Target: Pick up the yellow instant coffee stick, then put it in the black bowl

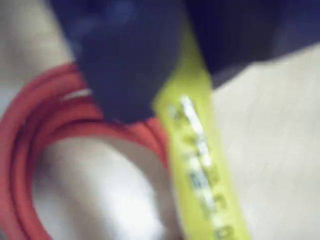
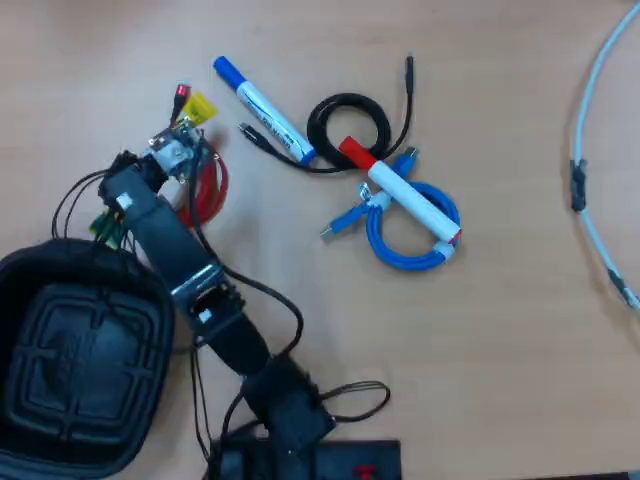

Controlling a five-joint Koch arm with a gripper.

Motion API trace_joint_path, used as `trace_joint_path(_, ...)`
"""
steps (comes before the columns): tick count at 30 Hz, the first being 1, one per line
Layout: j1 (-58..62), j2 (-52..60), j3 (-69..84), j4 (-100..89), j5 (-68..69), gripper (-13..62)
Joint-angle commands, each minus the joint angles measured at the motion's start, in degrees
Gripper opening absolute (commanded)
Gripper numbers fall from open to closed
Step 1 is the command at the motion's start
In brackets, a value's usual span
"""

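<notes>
On my overhead feed, going from the left: the black bowl [image 2: 78, 360] sits at the lower left corner of the wooden table [image 2: 480, 330], its ribbed cross base showing. The arm [image 2: 175, 260] rises from its base at the bottom edge and stretches diagonally up and to the left, passing just beside the bowl's right rim, with thin black wires looping off its joints. Its gripper [image 2: 190, 125] ends over a red coiled cable [image 2: 208, 190].

The yellow instant coffee stick [image 2: 198, 107] pokes out past the gripper tip; only a short yellow end shows there, next to a small red plug. On my wrist feed, which is badly blurred, the gripper [image 1: 170, 100] fills the top as two dark masses, and the yellow stick [image 1: 200, 165] runs from between them down to the bottom edge. The jaws appear clamped on the stick, one on each side. There is lettering along the sachet, but I cannot read it. The red cable [image 1: 30, 150] curves under the stick on the left.

Further right overhead lies a blue-capped white marker [image 2: 264, 109], its barrel print too small to read, then a black coiled cable [image 2: 350, 125], a red-capped white marker [image 2: 400, 192] lying across a blue coiled cable [image 2: 405, 240], and a pale cable [image 2: 595, 160] arcing along the right edge.
</notes>
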Motion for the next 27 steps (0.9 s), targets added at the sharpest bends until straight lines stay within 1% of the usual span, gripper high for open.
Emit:
trace_joint_path(1, -0.6, 7.7, -5.0, -0.3, -1.5, -6.4)
trace_joint_path(8, -2.5, 15.4, -5.0, 3.7, -1.2, -6.4)
trace_joint_path(15, -5.4, 20.7, -4.7, 7.0, -1.1, -6.4)
trace_joint_path(19, -8.6, 23.4, -4.4, 9.1, -1.1, -6.4)
trace_joint_path(27, -18.7, 26.6, -4.5, 13.1, -1.7, -6.4)
